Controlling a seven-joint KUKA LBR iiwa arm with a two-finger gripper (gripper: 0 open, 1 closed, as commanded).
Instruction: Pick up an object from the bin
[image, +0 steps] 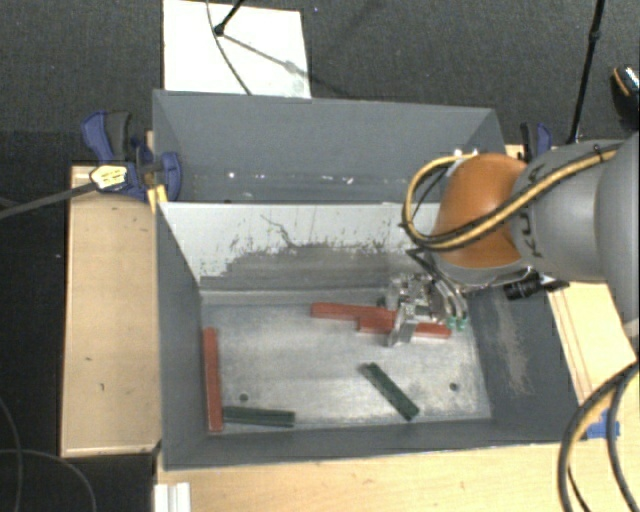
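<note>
A: Grey, scuffed metal all round, folks. The bin (300, 365) floor is mostly bare, and the gripper (408, 322) is down low on it. What's underneath?

B: A long red-brown bar (345, 314), lying flat. Its middle is right beneath the gripper, and the rest runs out from the gripper toward the camera's left and right.

A: Clamped on it?

B: Cannot tell. The gripper sits on top of that middle and hides whether it's spread or pinched, so I won't call the bar held.

A: How would it handle?

B: My read is stiff, light, straight-edged and probably smooth. A pinch across its narrow width should bite. Taken at the very end it may tip, so nearer the middle looks safer.

A: Neighbours?

B: A short dark green stick (390, 390) lies near the gripper on the camera-near side, slanted and apart from the bar. Well apart from the gripper, across the floor, a red stick (212, 380) lies along the wall's foot. A second green stick (258, 417) lies close by its near end.

A: And a second red-brown bar, right against the first, is crowding the grab.
</note>
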